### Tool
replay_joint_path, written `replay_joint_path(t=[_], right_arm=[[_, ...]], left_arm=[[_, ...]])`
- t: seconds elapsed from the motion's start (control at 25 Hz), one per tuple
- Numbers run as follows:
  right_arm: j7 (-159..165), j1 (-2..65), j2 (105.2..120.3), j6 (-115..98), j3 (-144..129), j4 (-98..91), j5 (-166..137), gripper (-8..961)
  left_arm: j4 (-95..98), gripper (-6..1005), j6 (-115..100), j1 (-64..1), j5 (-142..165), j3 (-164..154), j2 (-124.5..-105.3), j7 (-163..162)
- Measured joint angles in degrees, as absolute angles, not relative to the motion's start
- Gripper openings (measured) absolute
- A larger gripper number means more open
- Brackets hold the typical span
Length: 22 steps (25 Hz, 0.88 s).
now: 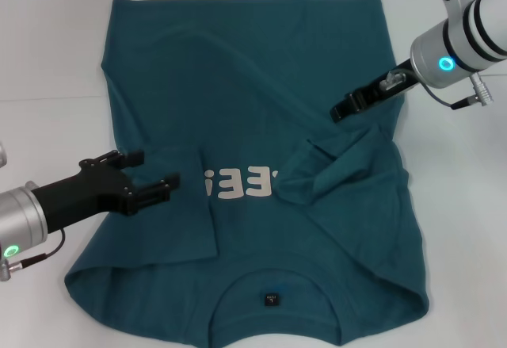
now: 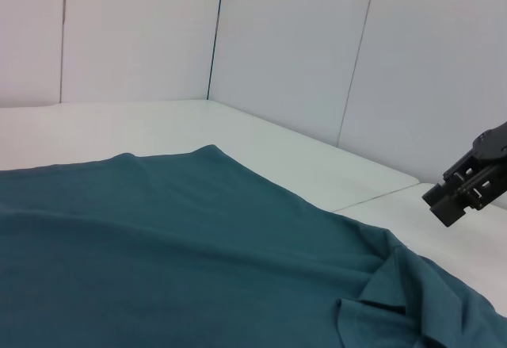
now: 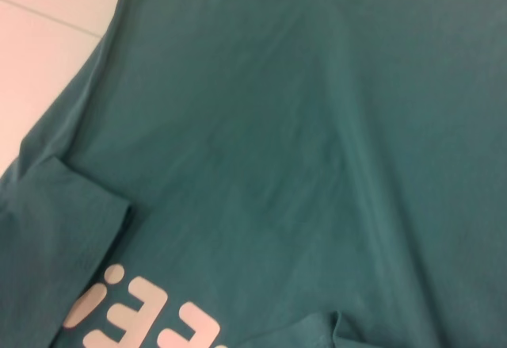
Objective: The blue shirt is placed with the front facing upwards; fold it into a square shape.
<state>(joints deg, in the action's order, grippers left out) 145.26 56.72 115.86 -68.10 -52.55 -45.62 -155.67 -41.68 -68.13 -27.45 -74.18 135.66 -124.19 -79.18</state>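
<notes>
The blue shirt lies front up on the white table, hem far from me and collar with its dark neck label nearest me. Both sleeves are folded inward; the left one covers part of the white letters, and the right one lies crumpled. My left gripper hovers open over the shirt's left side, by the folded sleeve, holding nothing. My right gripper hangs just above the crumpled right sleeve, apart from the cloth. The left wrist view shows the shirt and the right gripper. The right wrist view shows the chest.
The white table shows bare on both sides of the shirt and beyond the hem. White wall panels stand behind the table's far edge.
</notes>
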Motion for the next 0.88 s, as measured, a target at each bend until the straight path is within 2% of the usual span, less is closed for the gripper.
replay_joint_path(t=[0.12, 0.16, 0.36, 0.44, 0.64, 0.88], right_arm=[[145.1, 55.5, 116.54, -68.2, -52.6, -48.5, -155.4, 427], [145.0, 54.0, 117.29, -68.5, -52.6, -51.5, -155.2, 447], [145.0, 50.6, 118.20, -70.7, -51.8, -56.8, -153.1, 548], [144.7, 48.5, 117.98, -73.1, -51.4, -58.6, -148.5, 589], [140.4, 39.6, 116.28, -78.4, -49.5, -63.2, -129.9, 673], [138.5, 35.2, 115.18, -80.6, -47.7, -63.7, -123.9, 761]], left_arm=[[-41.7, 830, -68.2, -27.2, -74.5, 135.7, -124.19, -79.2], [-41.7, 830, -68.3, -27.1, -74.7, 135.7, -124.19, -79.2], [-43.3, 830, -70.3, -26.6, -74.6, 135.9, -123.82, -83.7], [-44.3, 830, -70.7, -26.3, -74.4, 135.8, -123.75, -85.7], [-47.8, 834, -72.4, -24.4, -74.2, 135.7, -123.22, -92.9], [-49.0, 843, -73.8, -23.2, -73.8, 135.8, -121.60, -100.4]])
